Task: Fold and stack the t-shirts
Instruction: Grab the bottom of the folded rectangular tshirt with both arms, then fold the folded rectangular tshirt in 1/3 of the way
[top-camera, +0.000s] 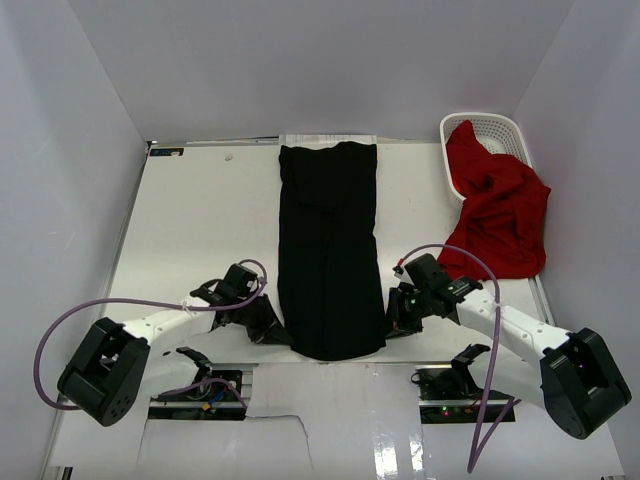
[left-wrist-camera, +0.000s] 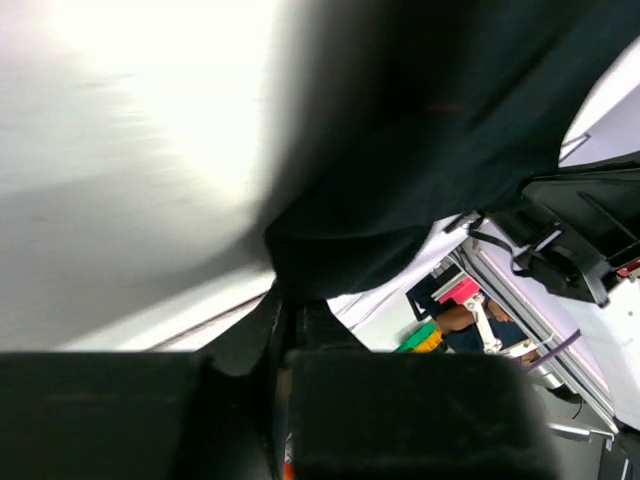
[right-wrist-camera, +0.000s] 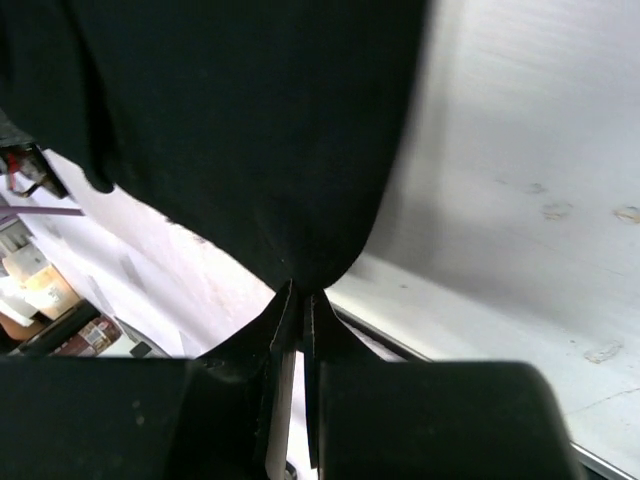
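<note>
The black t-shirt (top-camera: 328, 250) lies as a long narrow strip down the middle of the table, sleeves folded in. My left gripper (top-camera: 278, 333) is shut on its near left corner; the left wrist view shows the black cloth (left-wrist-camera: 400, 150) pinched at my fingertips (left-wrist-camera: 287, 300). My right gripper (top-camera: 388, 326) is shut on its near right corner; the right wrist view shows the cloth (right-wrist-camera: 230, 130) pinched between my closed fingers (right-wrist-camera: 300, 297). The red t-shirt (top-camera: 497, 208) lies crumpled at the right, spilling out of the basket.
A white plastic lattice basket (top-camera: 505, 130) stands at the far right corner, partly under the red shirt. White walls enclose the table on three sides. Cables loop beside both arm bases at the near edge.
</note>
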